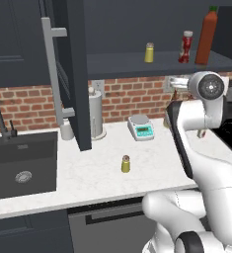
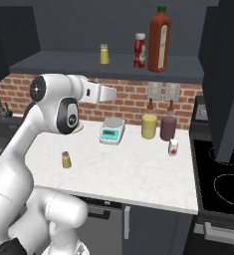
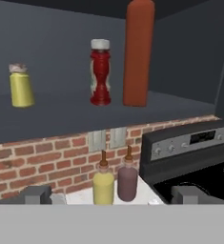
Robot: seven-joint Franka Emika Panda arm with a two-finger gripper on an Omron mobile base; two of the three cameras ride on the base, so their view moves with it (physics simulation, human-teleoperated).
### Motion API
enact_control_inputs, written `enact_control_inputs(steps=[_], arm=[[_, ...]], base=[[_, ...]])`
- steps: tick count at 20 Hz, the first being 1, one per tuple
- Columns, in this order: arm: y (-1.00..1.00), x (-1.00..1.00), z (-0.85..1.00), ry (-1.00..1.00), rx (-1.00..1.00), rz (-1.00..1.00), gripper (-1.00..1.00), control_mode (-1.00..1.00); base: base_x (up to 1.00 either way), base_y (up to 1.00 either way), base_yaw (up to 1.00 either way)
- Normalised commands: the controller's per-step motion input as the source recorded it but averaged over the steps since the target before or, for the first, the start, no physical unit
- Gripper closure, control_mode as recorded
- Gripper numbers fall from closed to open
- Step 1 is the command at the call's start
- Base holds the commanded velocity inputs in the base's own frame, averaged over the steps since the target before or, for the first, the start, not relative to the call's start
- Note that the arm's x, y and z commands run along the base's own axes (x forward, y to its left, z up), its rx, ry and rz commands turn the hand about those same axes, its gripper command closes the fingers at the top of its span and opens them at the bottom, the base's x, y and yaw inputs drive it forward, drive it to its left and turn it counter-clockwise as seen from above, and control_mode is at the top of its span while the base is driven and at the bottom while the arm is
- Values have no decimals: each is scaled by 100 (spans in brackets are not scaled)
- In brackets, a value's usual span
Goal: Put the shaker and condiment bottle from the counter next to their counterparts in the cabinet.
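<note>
A small yellow shaker (image 1: 126, 163) (image 2: 66, 159) stands on the white counter (image 1: 152, 163), in front of the scale. Its counterpart shaker (image 1: 149, 52) (image 2: 104, 54) (image 3: 21, 86) is on the dark cabinet shelf (image 1: 127, 64). The small red condiment bottle (image 1: 186, 47) (image 2: 140, 50) (image 3: 100, 71) stands upright on the same shelf, close beside the tall red-orange bottle (image 1: 207, 37) (image 2: 159, 40) (image 3: 138, 52). My gripper (image 2: 111, 93) (image 3: 113, 195) hangs open and empty just below the shelf, in front of the brick wall, apart from both bottles.
The cabinet door (image 1: 73, 74) with its grey bar handle stands open over the counter. A scale (image 1: 140, 127), a paper towel roll (image 1: 95, 113), two squeeze bottles (image 2: 149, 123) (image 2: 168, 125) and a small carton (image 2: 173, 147) are on the counter. Sink (image 1: 21, 163) is left, stove (image 2: 223, 174) right.
</note>
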Motion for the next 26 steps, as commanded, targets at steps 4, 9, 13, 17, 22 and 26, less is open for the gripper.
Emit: enact_control_inputs(steps=[4, 9, 13, 17, 22, 26], arm=[[16, -32, -35, 3, 0, 0, -100, -100], [8, -30, -39, 0, 0, 0, -100, -100], [4, -24, -42, 0, 0, 2, -100, -100], [0, -6, -36, 0, 0, 10, -100, -100], [0, 0, -32, 0, 2, 21, -100, -100], [0, 0, -39, 2, 1, 24, -100, -100]], base=[[0, 0, 0], [0, 0, 0], [0, 0, 0], [0, 0, 0], [0, 0, 0], [0, 0, 0]])
